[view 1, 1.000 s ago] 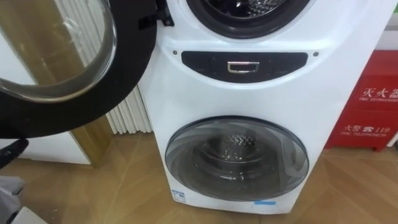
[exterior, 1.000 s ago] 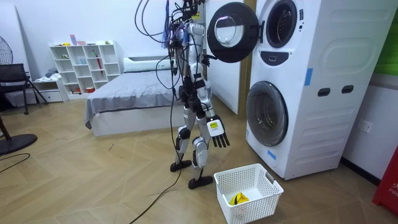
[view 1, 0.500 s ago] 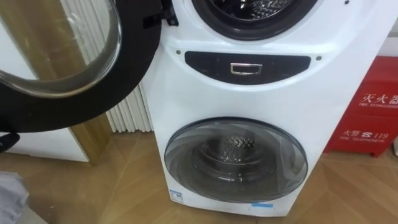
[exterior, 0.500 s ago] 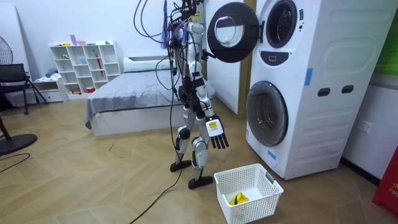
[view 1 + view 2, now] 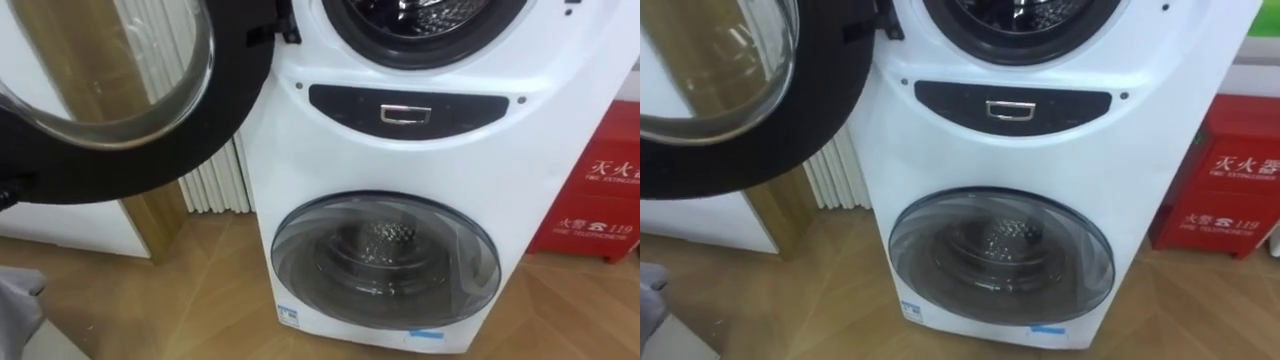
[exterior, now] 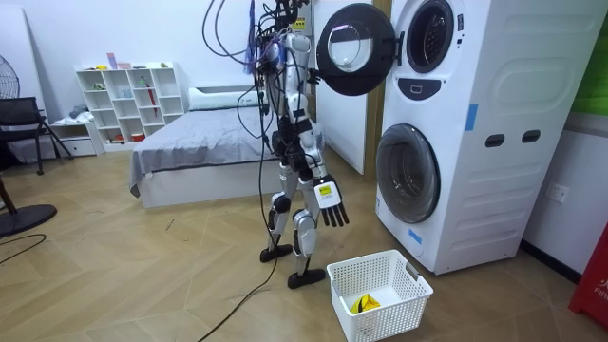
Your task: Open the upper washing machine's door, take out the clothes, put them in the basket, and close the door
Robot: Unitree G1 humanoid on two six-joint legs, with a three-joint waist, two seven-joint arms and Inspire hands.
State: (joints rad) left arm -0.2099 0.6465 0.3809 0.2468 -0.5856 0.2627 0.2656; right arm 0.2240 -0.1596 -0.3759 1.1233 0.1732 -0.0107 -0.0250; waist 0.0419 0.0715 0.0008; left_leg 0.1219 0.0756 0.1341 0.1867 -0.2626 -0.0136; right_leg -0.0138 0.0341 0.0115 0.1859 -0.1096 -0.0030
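Right hand [image 6: 330, 204] hangs beside the robot's hip in the room view, with the fingers straight and pointing down. It is released, holds nothing and touches nothing. A dark part at the left edge of the left eye view, just under the door rim, seems to be the left hand [image 5: 10, 188]. I cannot tell if it is released or grasping.

The robot stands upright on the wooden floor [image 6: 142, 275], in front of the washer [image 5: 300, 150], which is a white tower with two drums, one above the other. The upper door [image 5: 230, 100] is swung fully open to the robot's left; it has a black rim and a glass bowl. The upper drum [image 5: 420, 15] is therefore open. What I see of its inside is metal wall, and I cannot tell if clothes lie deeper in it. The lower door [image 5: 385, 260] is closed, and behind its glass a metal drum is visible.

A red box [image 5: 600, 200] stands on the floor just beside the washer's right side.

A white basket [image 6: 418, 282] stands on the floor near the robot's feet, at the front corner of the washer. A yellow cloth [image 6: 361, 304] lies on the bottom of the basket, near its front wall.
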